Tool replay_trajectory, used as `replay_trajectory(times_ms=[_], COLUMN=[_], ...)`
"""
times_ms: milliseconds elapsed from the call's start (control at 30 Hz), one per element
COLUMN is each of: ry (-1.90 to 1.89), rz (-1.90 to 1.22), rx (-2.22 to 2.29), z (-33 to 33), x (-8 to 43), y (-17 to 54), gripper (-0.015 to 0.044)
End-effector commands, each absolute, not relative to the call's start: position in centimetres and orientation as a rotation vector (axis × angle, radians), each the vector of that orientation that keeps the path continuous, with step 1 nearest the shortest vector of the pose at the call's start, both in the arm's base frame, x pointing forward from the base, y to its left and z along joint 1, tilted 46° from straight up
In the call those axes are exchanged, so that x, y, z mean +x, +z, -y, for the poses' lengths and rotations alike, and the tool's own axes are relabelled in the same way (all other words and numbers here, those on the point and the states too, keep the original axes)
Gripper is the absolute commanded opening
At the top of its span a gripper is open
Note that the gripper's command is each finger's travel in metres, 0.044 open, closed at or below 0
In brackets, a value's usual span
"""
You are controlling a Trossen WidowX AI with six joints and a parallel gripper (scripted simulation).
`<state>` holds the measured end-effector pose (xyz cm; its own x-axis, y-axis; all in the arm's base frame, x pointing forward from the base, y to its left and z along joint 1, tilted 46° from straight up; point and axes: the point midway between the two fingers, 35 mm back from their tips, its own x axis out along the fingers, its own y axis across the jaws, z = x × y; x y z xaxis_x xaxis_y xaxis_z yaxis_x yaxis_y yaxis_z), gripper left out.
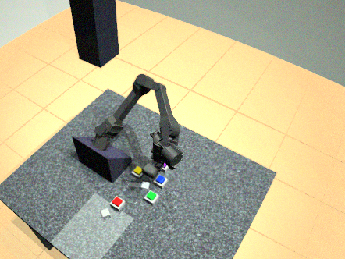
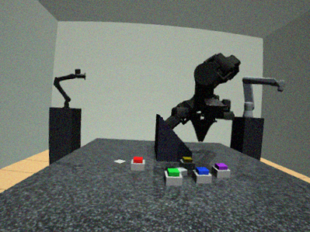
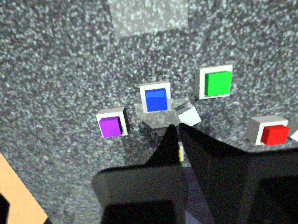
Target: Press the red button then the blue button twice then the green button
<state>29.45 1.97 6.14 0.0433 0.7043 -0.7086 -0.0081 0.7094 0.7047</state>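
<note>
the black two-finger gripper (image 1: 160,168) (image 2: 201,140) (image 3: 176,128) hangs above the tabletop, its fingers pressed together with nothing pinched, pointing down. the square blue button in its white housing (image 1: 160,180) (image 2: 202,171) (image 3: 156,99), probably the next to be pressed, lies lower than the fingertips and, as the exterior view has it, a little to their near side, farther out from the arm's base. so the coming move seems to need a short shift toward the near side, then a straight drop onto the cap. its line matters, because the neighbours sit close: the square green button (image 1: 151,196) (image 2: 173,172) (image 3: 218,83) to the left, the square purple button (image 1: 165,166) (image 2: 221,166) (image 3: 110,127) to the right and slightly farther, and the small white block (image 1: 145,185) (image 2: 182,171) (image 3: 189,116) on the far left side. coming down too early or too far left could brush that block.
</note>
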Motion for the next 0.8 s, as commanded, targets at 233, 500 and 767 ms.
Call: replay_trajectory(times_ms=[233,500,767], ry=[0.597,0.597,0.597], rz=[-1.441,-1.441,-1.441], rx=[0.644,0.644,0.645], z=[-7.2,-7.6,-8.5], x=[29.8,29.8,29.9], y=[3.1,2.6,1.7], gripper=[0.0020,0.0020,0.0020])
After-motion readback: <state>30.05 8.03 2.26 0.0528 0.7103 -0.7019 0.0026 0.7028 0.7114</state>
